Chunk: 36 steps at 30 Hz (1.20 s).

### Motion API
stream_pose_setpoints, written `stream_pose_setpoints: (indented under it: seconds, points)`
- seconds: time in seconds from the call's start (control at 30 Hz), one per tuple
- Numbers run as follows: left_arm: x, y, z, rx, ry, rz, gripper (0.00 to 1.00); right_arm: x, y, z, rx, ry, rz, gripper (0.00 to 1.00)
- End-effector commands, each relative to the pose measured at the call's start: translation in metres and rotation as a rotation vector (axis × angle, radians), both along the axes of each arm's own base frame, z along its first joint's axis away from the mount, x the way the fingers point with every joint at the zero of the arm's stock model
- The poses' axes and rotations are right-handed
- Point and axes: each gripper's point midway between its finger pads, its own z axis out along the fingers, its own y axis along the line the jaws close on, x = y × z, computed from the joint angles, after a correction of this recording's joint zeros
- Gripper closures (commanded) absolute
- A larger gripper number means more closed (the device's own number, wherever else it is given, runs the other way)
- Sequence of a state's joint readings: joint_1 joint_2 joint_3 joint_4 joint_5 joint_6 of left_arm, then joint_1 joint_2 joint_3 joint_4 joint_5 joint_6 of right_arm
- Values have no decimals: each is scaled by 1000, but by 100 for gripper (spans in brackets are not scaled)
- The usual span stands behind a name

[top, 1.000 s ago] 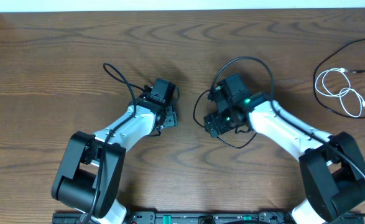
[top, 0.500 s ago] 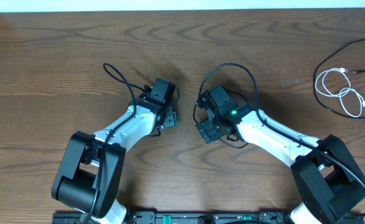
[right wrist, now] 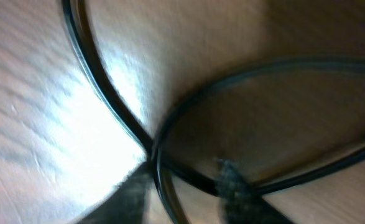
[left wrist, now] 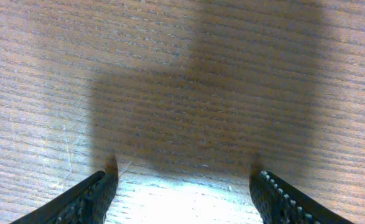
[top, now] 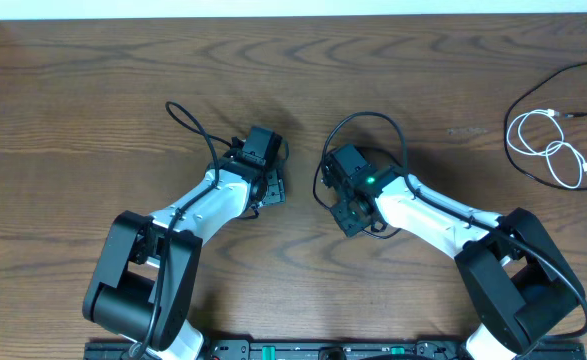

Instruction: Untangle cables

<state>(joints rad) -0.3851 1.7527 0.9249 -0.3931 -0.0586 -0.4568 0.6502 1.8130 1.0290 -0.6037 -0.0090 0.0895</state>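
Near tabletop point(top: 93, 100) right edge, black cable point(top: 507, 136) and white cable point(top: 557, 148) are seen entwined. Left pincer point(left wrist: 182, 186) is held released, likely on standby; right pincer point(top: 351, 217) cannot be judged, view blurred.

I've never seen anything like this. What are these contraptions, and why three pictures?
Two robot arms, the left arm and the right arm, at a wooden table. The wide picture looks down from above; the other two come from a camera on each wrist. A white cord and a thin black cord lie looped together at the far right. The left arm's jaws are open over bare wood. The right wrist picture is blurred, so I cannot tell how the right arm's jaws stand.
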Motion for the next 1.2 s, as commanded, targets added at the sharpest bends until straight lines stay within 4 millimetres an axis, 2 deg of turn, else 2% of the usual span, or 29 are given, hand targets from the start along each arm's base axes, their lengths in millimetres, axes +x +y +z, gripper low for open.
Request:
stream_pose_setpoints:
  seconds: [0.0, 0.1, 0.4, 0.5, 0.57, 0.63, 0.77, 0.9, 1.0, 1.1, 1.17]
  points:
    - [-17, 6, -17, 11, 72, 21, 25, -19, -9, -10, -39, 78, 4, 85]
    - [-17, 6, -17, 10, 72, 21, 25, -20, -10, -10, -42, 81, 4, 99]
    - [-17, 6, -17, 11, 72, 21, 25, -19, -8, -7, -29, 79, -30, 99]
    - [-17, 6, -17, 11, 72, 21, 25, -8, -3, 10, 10, 33, -48, 99]
    - [-17, 6, -17, 11, 72, 21, 25, 4, 0, 29, 49, -14, -70, 99]
    - [-17, 6, -17, 11, 72, 21, 25, 17, 0, 53, 91, -66, -100, 99]
    - [-17, 6, -17, 11, 72, 21, 25, 47, -8, 120, 205, -228, -156, 99]
    - [-17, 6, -17, 11, 72, 21, 25, 74, -33, 201, 317, -440, -239, 99]
    - [-17, 6, -17, 11, 72, 21, 25, 93, -73, 257, 342, -641, -350, 99]
    - [-17, 6, -17, 11, 72, 21, 25, 107, -130, 305, 306, -848, -507, 99]
    - [-17, 6, -17, 11, 72, 21, 25, 111, -170, 329, 264, -963, -617, 99]
